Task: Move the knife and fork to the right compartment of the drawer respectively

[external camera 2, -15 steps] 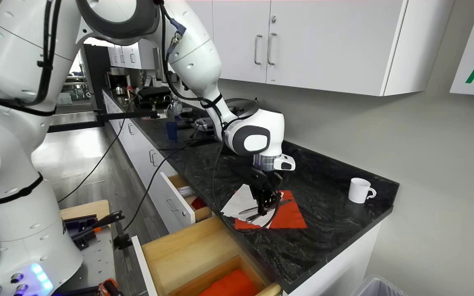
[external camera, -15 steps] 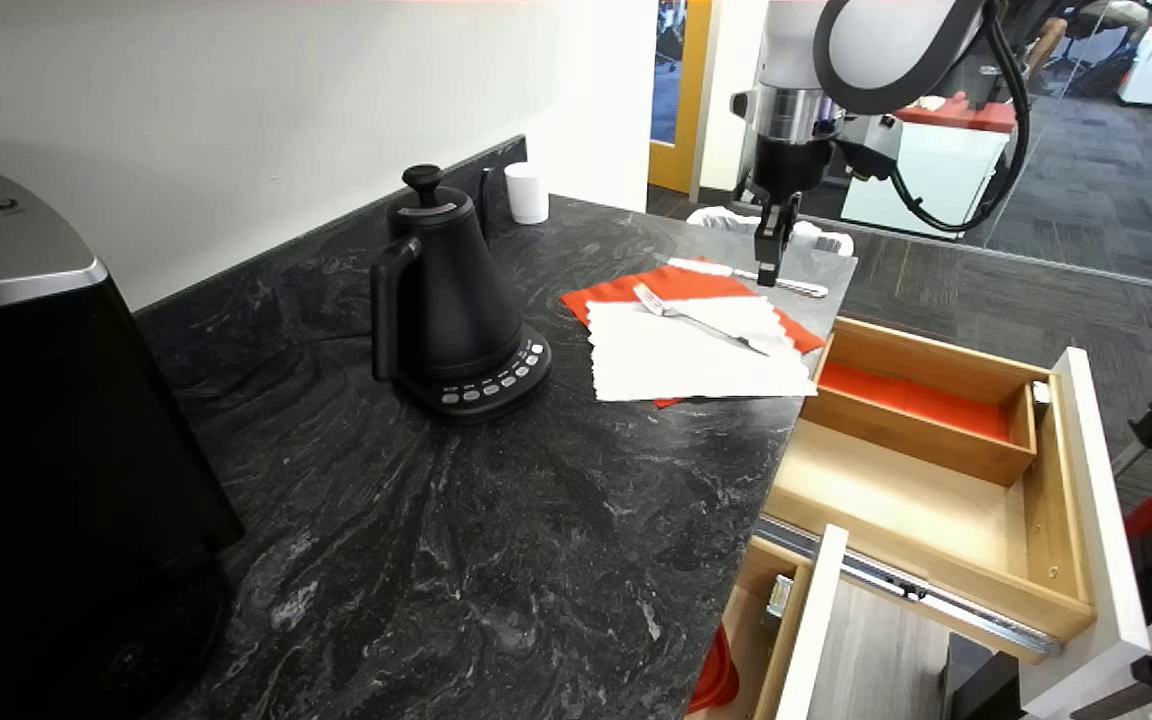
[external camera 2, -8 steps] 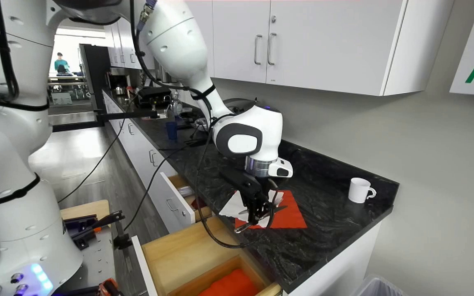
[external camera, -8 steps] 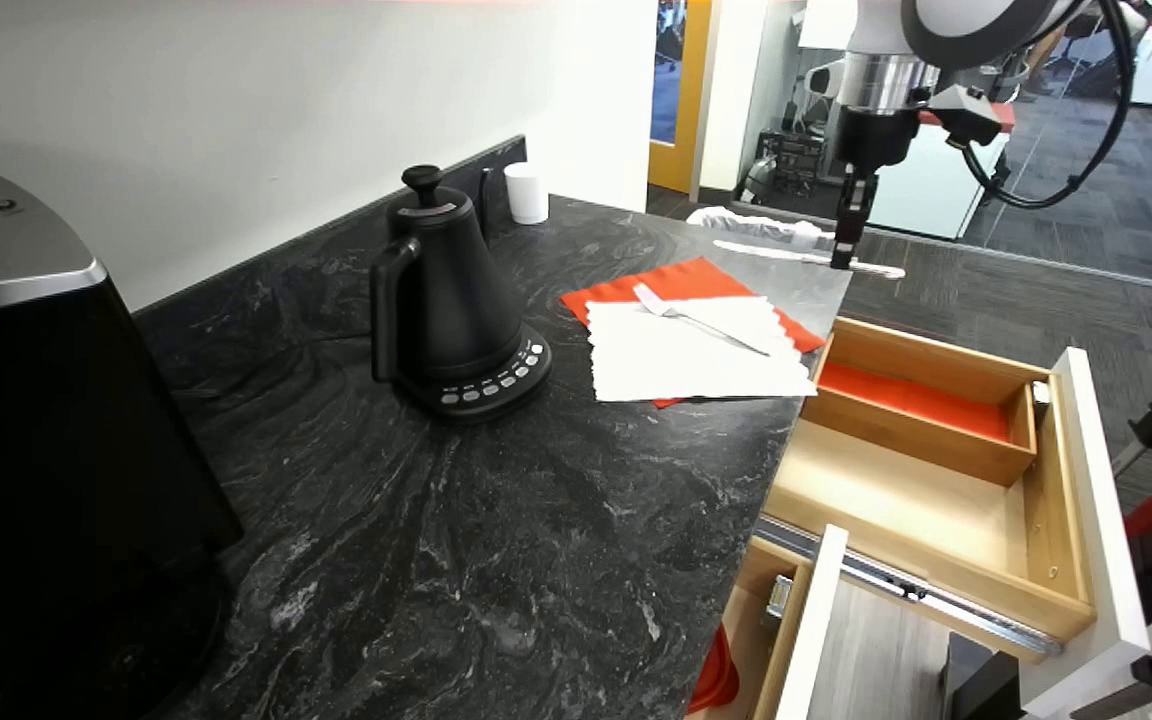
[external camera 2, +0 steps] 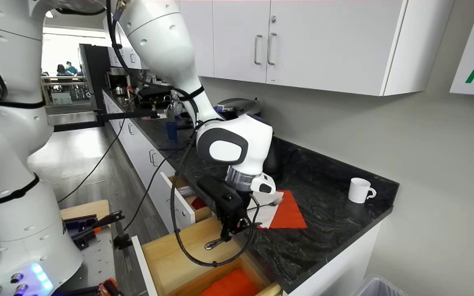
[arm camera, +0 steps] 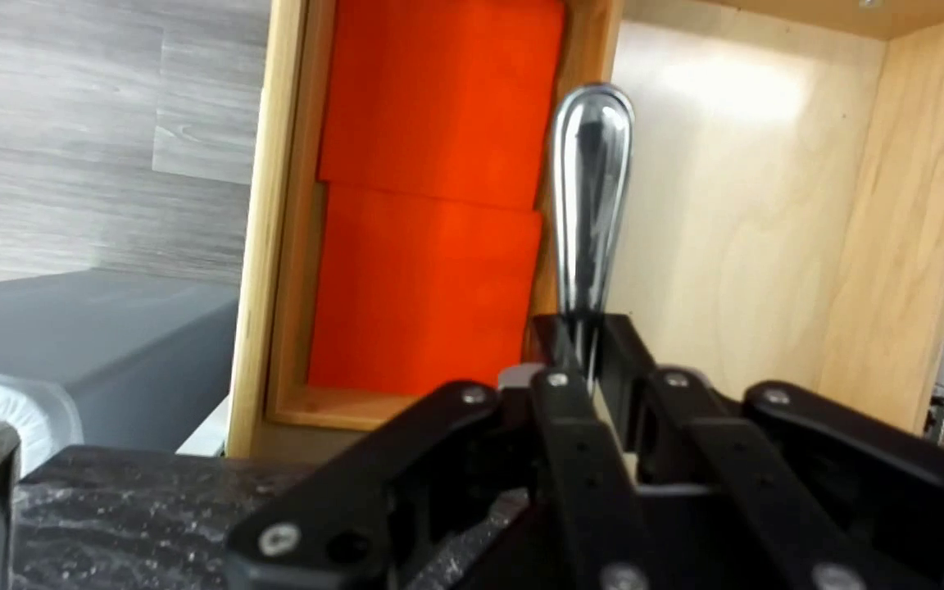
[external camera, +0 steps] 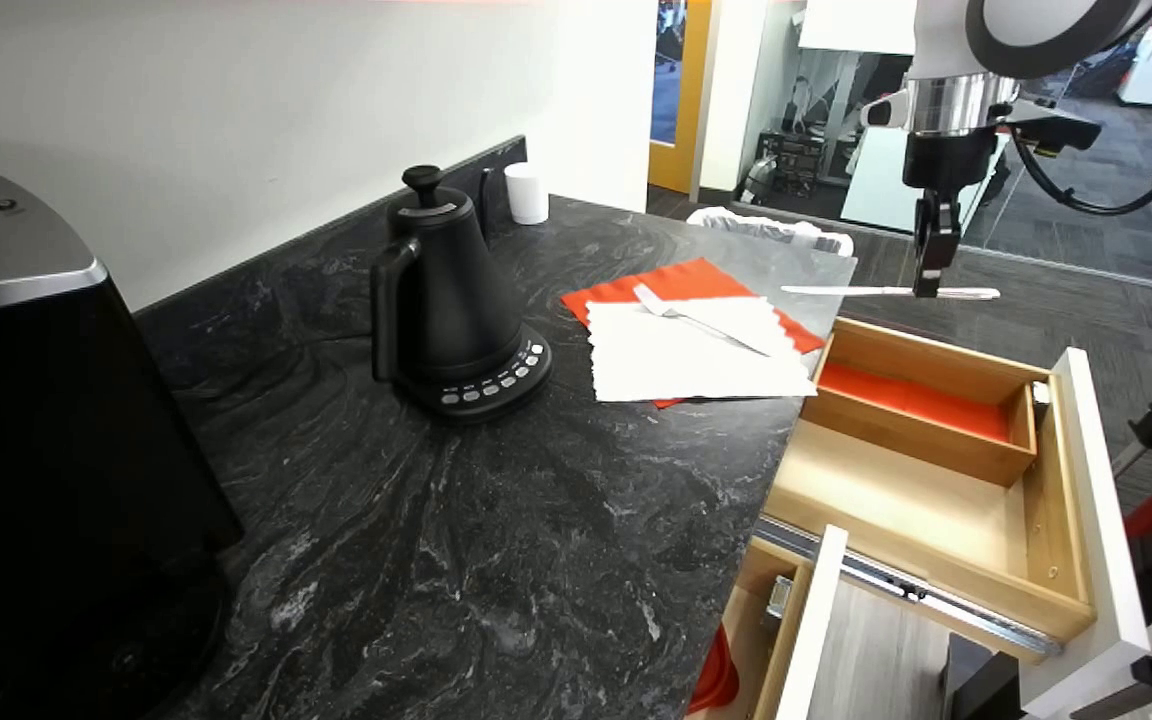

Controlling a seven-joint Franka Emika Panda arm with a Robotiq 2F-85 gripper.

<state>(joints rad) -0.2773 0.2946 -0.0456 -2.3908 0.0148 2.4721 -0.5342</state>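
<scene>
My gripper (external camera: pixel 927 288) is shut on the grey knife (external camera: pixel 866 291) and holds it level above the open drawer (external camera: pixel 901 480). In the wrist view the knife's handle (arm camera: pixel 593 180) sticks out past the fingertips, over the wall between the left compartment (arm camera: pixel 427 287) with its red-orange floor and the bare pale-wood section (arm camera: pixel 726 205). The blade is hidden in the wrist view. In an exterior view the handle end (external camera 2: pixel 213 244) shows below the gripper (external camera 2: pixel 225 237). The fork (external camera: pixel 661 306) lies on the white napkin (external camera: pixel 676 365) on the counter.
A red napkin (external camera: pixel 701 275) lies under the white one. A black kettle (external camera: pixel 446 290) and a white mug (external camera 2: pixel 359 190) stand on the dark counter (external camera: pixel 496 560). Another open drawer (external camera: pixel 751 620) is beside the first. A lined bin (arm camera: pixel 21 410) stands past the counter's end.
The knife has left the napkin area in my gripper and has moved off the counter to above the drawer. It has turned slightly. The fork and the drawer have not moved.
</scene>
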